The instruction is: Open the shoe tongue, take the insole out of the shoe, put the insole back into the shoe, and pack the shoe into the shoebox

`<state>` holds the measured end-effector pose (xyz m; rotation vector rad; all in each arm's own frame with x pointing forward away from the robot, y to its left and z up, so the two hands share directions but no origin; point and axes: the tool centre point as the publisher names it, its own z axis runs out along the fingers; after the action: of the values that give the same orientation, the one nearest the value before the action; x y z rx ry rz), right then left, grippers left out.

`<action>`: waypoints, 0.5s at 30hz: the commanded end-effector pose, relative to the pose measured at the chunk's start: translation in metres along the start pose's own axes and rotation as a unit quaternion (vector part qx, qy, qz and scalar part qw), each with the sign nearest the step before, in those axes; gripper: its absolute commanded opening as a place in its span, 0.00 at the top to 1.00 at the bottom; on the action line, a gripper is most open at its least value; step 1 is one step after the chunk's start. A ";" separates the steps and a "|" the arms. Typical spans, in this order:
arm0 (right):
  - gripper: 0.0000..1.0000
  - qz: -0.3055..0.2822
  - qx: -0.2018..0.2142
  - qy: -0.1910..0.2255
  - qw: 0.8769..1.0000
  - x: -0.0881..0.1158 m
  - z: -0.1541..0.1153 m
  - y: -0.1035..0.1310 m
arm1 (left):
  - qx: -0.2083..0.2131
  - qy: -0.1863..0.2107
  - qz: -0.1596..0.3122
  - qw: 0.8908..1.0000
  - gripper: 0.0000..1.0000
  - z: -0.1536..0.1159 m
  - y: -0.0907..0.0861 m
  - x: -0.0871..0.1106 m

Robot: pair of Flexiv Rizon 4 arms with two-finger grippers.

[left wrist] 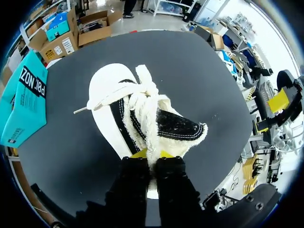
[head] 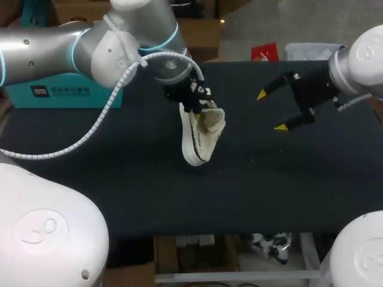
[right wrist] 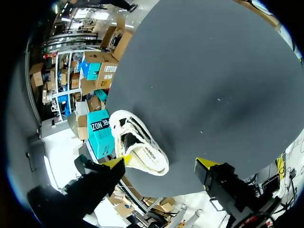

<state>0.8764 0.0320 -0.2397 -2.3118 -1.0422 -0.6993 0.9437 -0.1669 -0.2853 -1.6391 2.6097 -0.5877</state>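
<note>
The white shoe [head: 200, 136] with black trim is near the middle of the dark table [head: 269, 191], tilted on its side with the heel end toward 6 o'clock and the sole edge toward 9 o'clock in the head view. At its 12 o'clock end the left gripper [head: 197, 98] holds it. Its two yellow tips are narrow, pressed from both sides on a white padded part of the upper just behind the laces. I cannot tell whether this part is the tongue or the collar. At about 3 o'clock from the shoe is the right gripper [head: 270, 110], with its fingers spread wide and holding nothing, and only bare table between it and the shoe. At about 9 o'clock, at the table's edge, lies the teal shoebox [head: 60, 95]. The left arm and its white coiled cable [head: 108, 113] cross in front of the box and hide a part of it. In the head view the left gripper covers the place of the grip. The left wrist view shows it close, with the knotted laces [left wrist: 142, 92] ahead of the fingers and the black lining [left wrist: 178, 126] of the opening beside them. The right wrist view shows the shoe's other side [right wrist: 140, 147], ahead of one open finger, with the shoebox [right wrist: 99, 133] just behind the shoe.
</note>
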 end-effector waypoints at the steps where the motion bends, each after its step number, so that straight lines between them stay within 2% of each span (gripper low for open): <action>1: 0.00 -0.067 0.017 -0.010 0.998 0.011 0.003 0.005 | 0.009 0.045 0.103 0.994 1.00 -0.043 0.001 -0.009; 3: 0.00 -0.068 -0.012 -0.058 0.996 0.021 0.006 0.011 | 0.011 0.049 0.143 0.989 1.00 -0.053 -0.005 -0.012; 4: 0.00 -0.099 0.013 -0.054 0.994 0.025 0.007 0.015 | 0.012 0.048 0.164 0.985 1.00 -0.058 -0.008 -0.015; 6: 0.00 -0.081 -0.005 -0.077 0.994 0.032 0.008 0.021 | 0.014 0.055 0.194 0.979 1.00 -0.067 -0.014 -0.021; 7: 0.00 -0.101 0.006 -0.086 0.991 0.037 0.009 0.023 | 0.017 0.049 0.207 0.977 1.00 -0.070 -0.016 -0.023; 8: 0.00 -0.098 -0.003 -0.090 0.991 0.041 0.009 0.023 | 0.016 0.053 0.217 0.974 1.00 -0.073 -0.018 -0.025; 9: 0.00 -0.086 -0.016 -0.123 0.988 0.048 0.012 0.023 | 0.017 0.057 0.229 0.972 1.00 -0.079 -0.021 -0.030; 10: 0.00 -0.094 -0.017 -0.140 0.986 0.053 0.014 0.021 | 0.017 0.055 0.239 0.969 1.00 -0.084 -0.024 -0.035; 12: 0.00 -0.088 -0.056 -0.170 0.980 0.063 0.017 0.015 | 0.019 0.066 0.257 0.964 1.00 -0.098 -0.029 -0.047; 15: 0.00 -0.042 -0.151 -0.214 0.964 0.075 0.020 -0.002 | 0.018 0.072 0.291 0.954 1.00 -0.118 -0.032 -0.064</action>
<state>0.9277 0.0606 -0.2156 -2.3804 -1.3287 -0.5948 0.9772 -0.1102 -0.2048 -0.8824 2.8667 -0.6754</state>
